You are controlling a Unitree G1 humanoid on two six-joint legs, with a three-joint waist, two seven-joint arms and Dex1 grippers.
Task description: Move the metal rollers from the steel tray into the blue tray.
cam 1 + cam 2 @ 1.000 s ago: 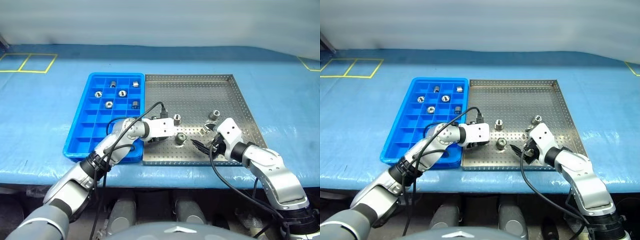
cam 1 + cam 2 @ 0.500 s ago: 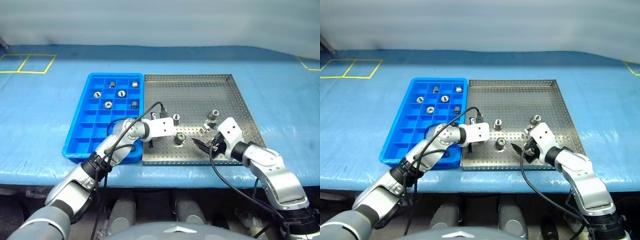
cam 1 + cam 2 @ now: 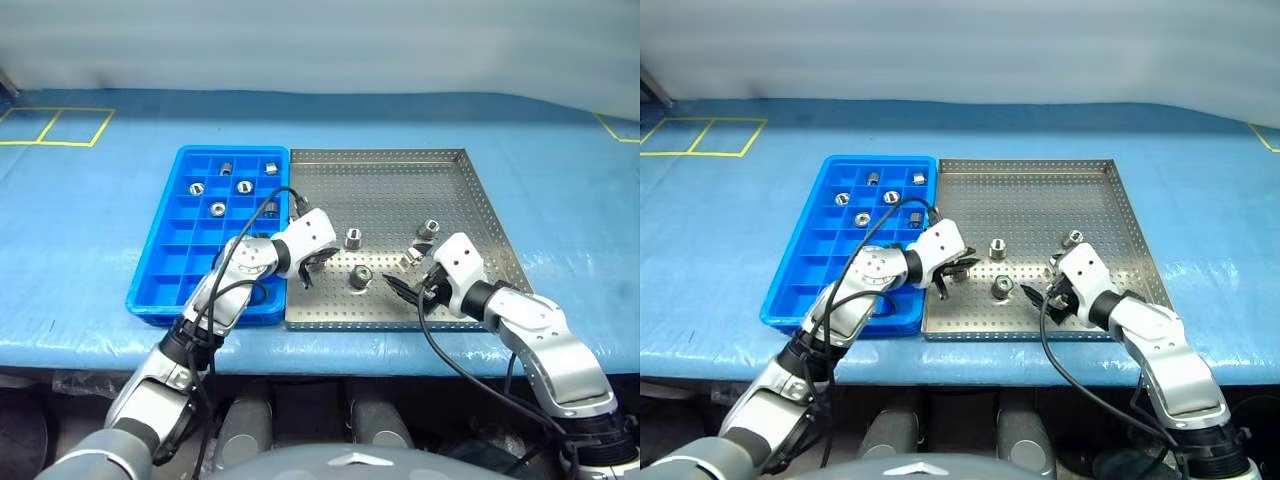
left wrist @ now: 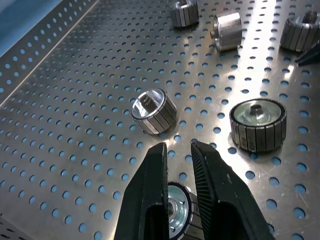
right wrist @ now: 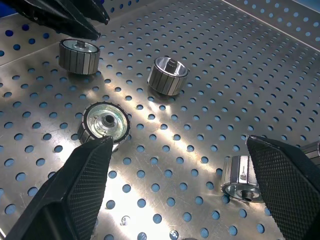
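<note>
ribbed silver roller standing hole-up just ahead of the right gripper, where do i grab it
Probably best to pinch the ribbed silver metal roller across its round side wall, from above, with a finger on each side. It stands on its flat end on the perforated steel tray, hole up.

Shiny metal rollers [image 3: 360,277] lie on the steel tray [image 3: 400,180] and in the blue tray [image 3: 170,265].
</note>
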